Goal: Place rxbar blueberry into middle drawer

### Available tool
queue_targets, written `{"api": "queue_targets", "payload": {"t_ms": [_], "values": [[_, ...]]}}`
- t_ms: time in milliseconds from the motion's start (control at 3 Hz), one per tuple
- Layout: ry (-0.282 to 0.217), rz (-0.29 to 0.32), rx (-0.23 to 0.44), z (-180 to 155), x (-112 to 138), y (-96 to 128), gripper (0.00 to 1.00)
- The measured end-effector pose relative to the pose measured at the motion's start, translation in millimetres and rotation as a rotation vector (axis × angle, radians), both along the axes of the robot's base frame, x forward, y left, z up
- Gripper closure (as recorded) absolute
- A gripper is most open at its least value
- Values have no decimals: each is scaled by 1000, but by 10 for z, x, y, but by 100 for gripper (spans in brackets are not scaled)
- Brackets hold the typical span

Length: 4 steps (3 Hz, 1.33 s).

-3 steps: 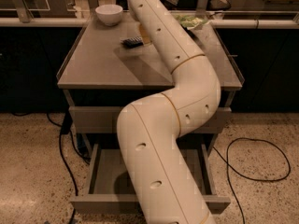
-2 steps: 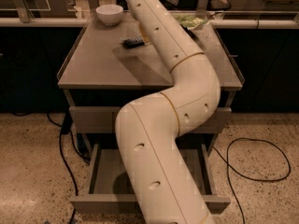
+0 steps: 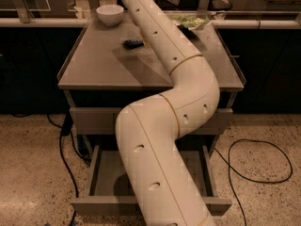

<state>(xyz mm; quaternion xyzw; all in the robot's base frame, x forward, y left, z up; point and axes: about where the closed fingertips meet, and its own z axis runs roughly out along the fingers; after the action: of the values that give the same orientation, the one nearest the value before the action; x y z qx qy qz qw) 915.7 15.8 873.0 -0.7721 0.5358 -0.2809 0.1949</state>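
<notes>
Your end effector's hidden behind the arm, can't tell its state. rxbar blueberry (image 3: 132, 42) lies on the worktop (image 3: 94, 69) btw white bowl (image 3: 110, 14) & arm (image 3: 188, 79); open drawer (image 3: 106, 185) sits below

Dim, warm light falls from above. The white arm (image 3: 188, 93) is the brightest surface, casting a soft shadow left onto the tabletop (image 3: 94, 72) and into the open drawer (image 3: 106, 173). The far background is dark. The gripper is hidden behind the arm.

Arm (image 3: 155, 149) edged slightly left; end effector hidden behind the arm
</notes>
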Motion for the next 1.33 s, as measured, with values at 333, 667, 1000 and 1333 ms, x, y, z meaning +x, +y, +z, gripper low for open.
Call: {"api": "queue_targets", "payload": {"t_ms": [333, 667, 1000, 1333], "values": [[-27, 7, -9, 7, 71, -13, 0], [-71, 37, -32, -7, 197, 49, 0], [-122, 92, -51, -68, 355, 191, 0], [-122, 92, -51, -68, 355, 191, 0]]}}
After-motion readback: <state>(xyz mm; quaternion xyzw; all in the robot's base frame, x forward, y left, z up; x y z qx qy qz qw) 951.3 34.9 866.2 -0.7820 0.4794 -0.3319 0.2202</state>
